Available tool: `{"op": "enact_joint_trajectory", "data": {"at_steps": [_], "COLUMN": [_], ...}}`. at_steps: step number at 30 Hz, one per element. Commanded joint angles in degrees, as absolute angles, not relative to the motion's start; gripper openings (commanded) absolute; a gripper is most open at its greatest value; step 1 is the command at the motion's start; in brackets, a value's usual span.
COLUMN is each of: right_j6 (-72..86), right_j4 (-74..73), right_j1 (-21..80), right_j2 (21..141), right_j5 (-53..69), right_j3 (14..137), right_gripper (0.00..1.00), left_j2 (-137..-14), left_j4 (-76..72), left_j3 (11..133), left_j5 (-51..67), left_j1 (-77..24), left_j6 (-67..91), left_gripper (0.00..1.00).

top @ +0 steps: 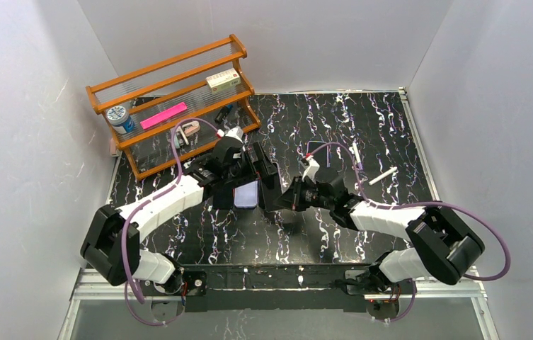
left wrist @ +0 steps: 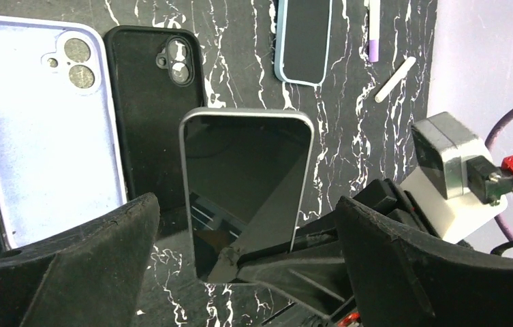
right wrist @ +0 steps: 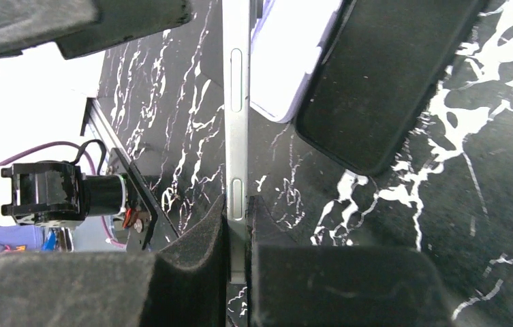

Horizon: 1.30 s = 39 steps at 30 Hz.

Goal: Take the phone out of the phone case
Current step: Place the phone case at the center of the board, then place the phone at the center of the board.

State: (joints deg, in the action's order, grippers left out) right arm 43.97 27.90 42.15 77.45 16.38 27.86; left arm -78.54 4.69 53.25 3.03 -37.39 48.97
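The phone (left wrist: pixel 246 184), silver-framed with a dark screen, is out of its case and stands on edge above the table. My right gripper (right wrist: pixel 238 231) is shut on its lower end; the silver side with buttons (right wrist: pixel 236 102) runs up between the pads. The empty lavender phone case (left wrist: pixel 42 129) lies inside-up on the table, also in the top view (top: pixel 246 193). My left gripper (left wrist: pixel 246 203) is open, its fingers (left wrist: pixel 90 259) wide on either side of the phone without touching it. In the top view both grippers (top: pixel 253 166) (top: pixel 277 195) meet at mid-table.
A black case (left wrist: pixel 151 116) lies inside-up beside the lavender one. A blue-rimmed case (left wrist: pixel 302 37), a purple-tipped pen (left wrist: pixel 372 27) and a white stick (left wrist: pixel 395 78) lie farther out. A wooden rack (top: pixel 171 92) with small items stands back left.
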Motion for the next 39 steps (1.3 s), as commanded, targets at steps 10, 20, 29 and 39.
{"op": "enact_joint_trajectory", "data": {"at_steps": [10, 20, 29, 39], "right_j6": [45.21, 46.13, 40.32, 31.08], "right_j4": [38.27, 40.78, 31.73, 18.41], "right_j1": [45.50, 45.79, 44.57, 42.90], "right_j2": [79.50, 81.33, 75.90, 66.12], "right_j5": [16.29, 17.35, 10.35, -3.88], "right_j3": [33.39, 33.24, 33.13, 31.19], "right_gripper": [0.01, 0.04, 0.78, 0.96], "left_j2": [-82.41, -81.80, -81.05, -88.59], "left_j4": [4.11, 5.57, 20.98, 36.90], "left_j3": [53.71, 54.80, 61.29, 69.11], "left_j5": [-0.71, -1.50, -8.91, -13.79], "left_j1": [-38.12, -38.15, -32.36, -19.40], "left_j6": [48.37, 45.97, 34.19, 18.10], "left_gripper": [0.98, 0.28, 0.05, 0.09]}}
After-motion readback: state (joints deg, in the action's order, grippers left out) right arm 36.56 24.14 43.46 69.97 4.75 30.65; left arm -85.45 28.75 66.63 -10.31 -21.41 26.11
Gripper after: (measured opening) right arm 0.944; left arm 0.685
